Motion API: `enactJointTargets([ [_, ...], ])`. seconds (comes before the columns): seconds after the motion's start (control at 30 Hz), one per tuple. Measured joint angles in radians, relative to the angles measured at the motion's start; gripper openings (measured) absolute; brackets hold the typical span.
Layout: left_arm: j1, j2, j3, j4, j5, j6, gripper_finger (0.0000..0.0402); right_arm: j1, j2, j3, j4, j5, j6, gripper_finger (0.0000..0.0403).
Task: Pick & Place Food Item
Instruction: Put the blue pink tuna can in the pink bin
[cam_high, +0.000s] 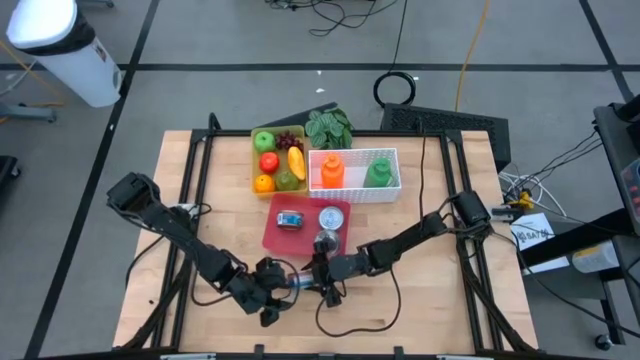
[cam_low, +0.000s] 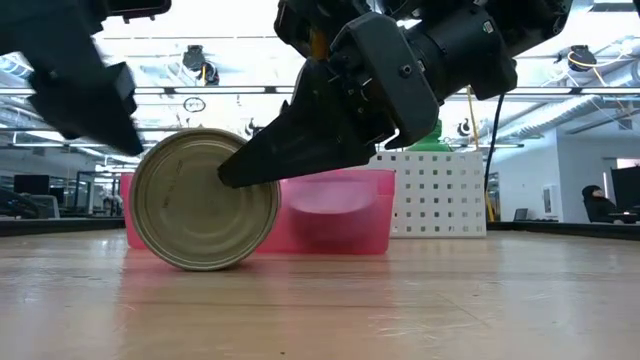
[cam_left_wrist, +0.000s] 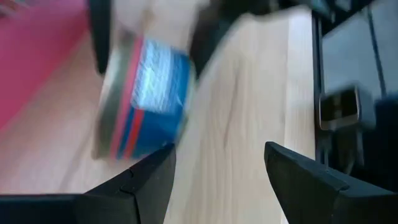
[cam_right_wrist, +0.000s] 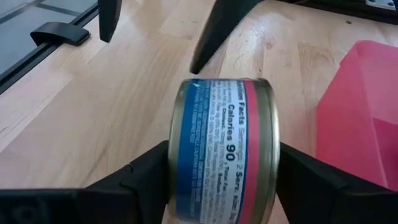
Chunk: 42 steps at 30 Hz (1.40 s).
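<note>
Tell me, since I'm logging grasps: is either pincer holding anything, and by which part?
The right pincer straddles the can on its side, fingers at its two flat ends; a firm grip cannot be told. The left pincer is open, empty.

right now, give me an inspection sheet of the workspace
surface: wooden table, bare at the front.
job's things: tin can lying on its side on the wood; red tray behind it holds two more cans.
clutter: yellow fruit bin, white basket with orange and green items, leafy greens.
grippers: right gripper straddles the can, fingers either side, grip unclear; left gripper open, beside the can, not touching.
cables: loose cable on the front of the table; more on the floor.
surroundings: open office; a seated person far right.
</note>
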<state>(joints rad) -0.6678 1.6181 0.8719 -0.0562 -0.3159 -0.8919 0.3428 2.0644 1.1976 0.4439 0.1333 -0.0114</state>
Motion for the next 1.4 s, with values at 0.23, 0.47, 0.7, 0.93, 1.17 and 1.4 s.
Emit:
enactJointTargets([
  [0.23, 0.003, 0.001, 0.000, -0.052, -0.070, 0.007, 0.0260, 0.000, 0.000, 0.000, 0.000, -0.001, 0.000, 0.0219],
  [0.47, 0.007, 0.001, 0.000, -0.147, -0.155, 0.048, 0.0260, 0.000, 0.001, 0.000, -0.007, -0.002, 0.000, 0.0204],
  [0.7, 0.030, 0.001, 0.000, -0.170, -0.182, 0.053, 0.0260, 0.000, 0.001, -0.001, -0.007, -0.002, 0.000, 0.0203],
  [0.93, 0.044, 0.000, 0.000, -0.136, -0.172, 0.093, 0.0260, 0.000, 0.001, -0.001, -0.007, -0.002, 0.000, 0.0203],
  [1.17, 0.048, 0.002, 0.001, -0.095, -0.145, 0.107, 0.0260, 0.000, 0.001, -0.001, -0.007, -0.002, 0.000, 0.0203],
  [1.4, 0.092, 0.084, 0.003, -0.064, -0.014, 0.019, 0.0260, -0.001, 0.002, -0.002, -0.005, -0.003, 0.000, 0.0203],
])
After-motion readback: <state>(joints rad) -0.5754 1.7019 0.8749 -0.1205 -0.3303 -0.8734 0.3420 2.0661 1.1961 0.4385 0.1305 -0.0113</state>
